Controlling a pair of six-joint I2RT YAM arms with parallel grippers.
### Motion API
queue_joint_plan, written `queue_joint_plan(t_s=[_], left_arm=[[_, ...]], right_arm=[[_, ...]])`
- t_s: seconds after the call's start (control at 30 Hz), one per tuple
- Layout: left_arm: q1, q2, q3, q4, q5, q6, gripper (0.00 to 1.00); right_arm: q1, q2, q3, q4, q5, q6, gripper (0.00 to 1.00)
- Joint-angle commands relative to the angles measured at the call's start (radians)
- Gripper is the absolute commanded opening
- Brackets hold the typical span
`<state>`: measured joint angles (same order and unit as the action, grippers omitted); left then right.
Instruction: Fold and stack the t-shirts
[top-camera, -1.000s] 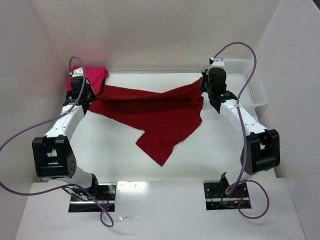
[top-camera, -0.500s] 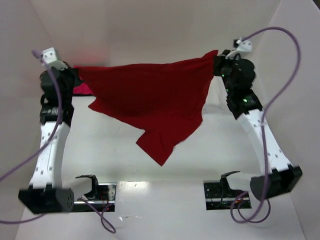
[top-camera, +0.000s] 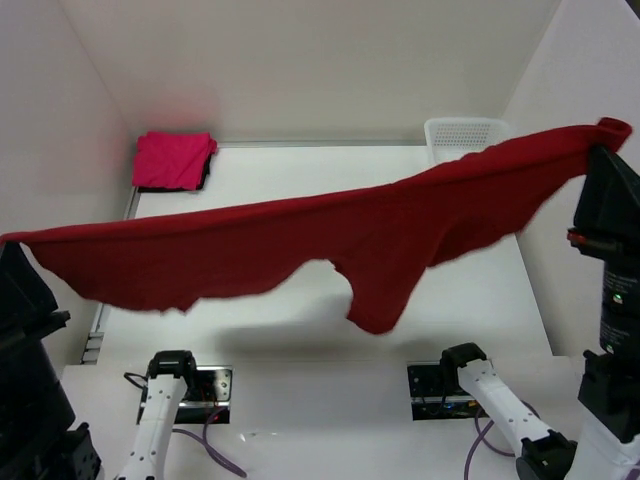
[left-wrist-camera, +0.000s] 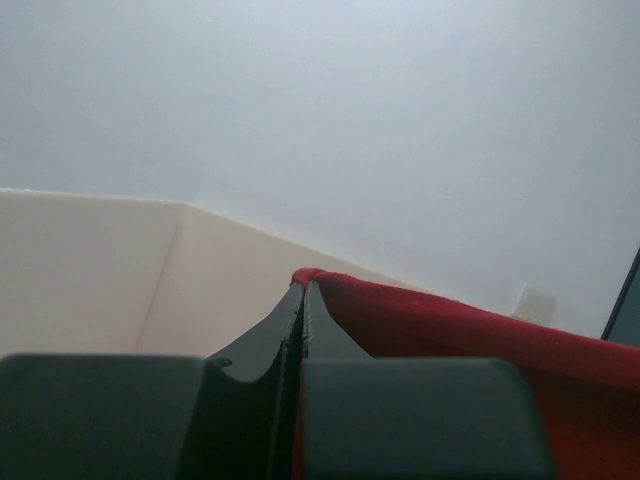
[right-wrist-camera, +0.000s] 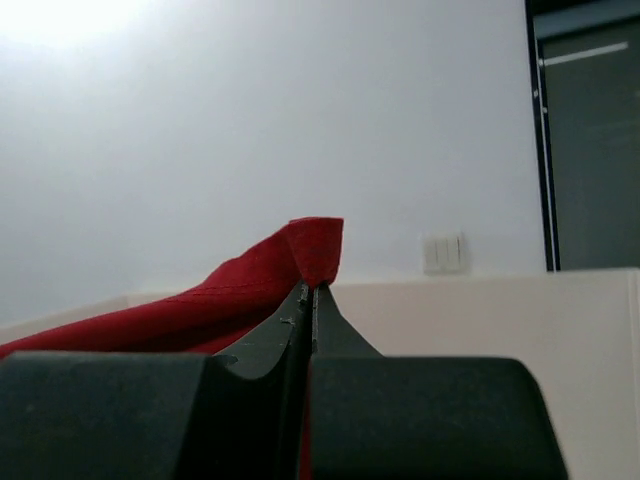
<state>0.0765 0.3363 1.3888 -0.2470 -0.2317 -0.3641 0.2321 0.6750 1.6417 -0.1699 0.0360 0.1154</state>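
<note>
Left end effector (left-wrist-camera: 303, 289) and right end effector (right-wrist-camera: 312, 290) are pinching crimson t-shirt (top-camera: 330, 235) corners, stretching it aloft; thin edge grips risk slipping, dropping it crumpled.

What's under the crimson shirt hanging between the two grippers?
Below the crimson shirt, only bare table and its shadow show. The cloth hides a strip of table and the white basket's near part.

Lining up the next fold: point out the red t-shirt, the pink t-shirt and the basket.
red t-shirt (top-camera: 300, 235), top external view, mid stretched cloth
pink t-shirt (top-camera: 175, 160), top external view, its centre
basket (top-camera: 460, 135), top external view, bare mesh
</note>
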Motion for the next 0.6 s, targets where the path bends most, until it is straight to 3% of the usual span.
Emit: queue_joint_plan(t_s=[0.0,0.33,0.57], left_arm=[[-0.015,0.078,-0.022,-0.058,-0.113,0.059,0.0],[-0.024,0.355,-0.158,0.052,-0.083,0.028,0.0],[-0.024,0.403,-0.371,0.149,-0.061,0.025,0.0]], right_arm=[[0.003,0.08,0.001,-0.04,0.036,-0.016,0.0],[0.003,0.265,-0.227,0.021,0.137,0.01,0.0],[0.003,0.33,-0.428,0.122,0.156,0.02,0.0]])
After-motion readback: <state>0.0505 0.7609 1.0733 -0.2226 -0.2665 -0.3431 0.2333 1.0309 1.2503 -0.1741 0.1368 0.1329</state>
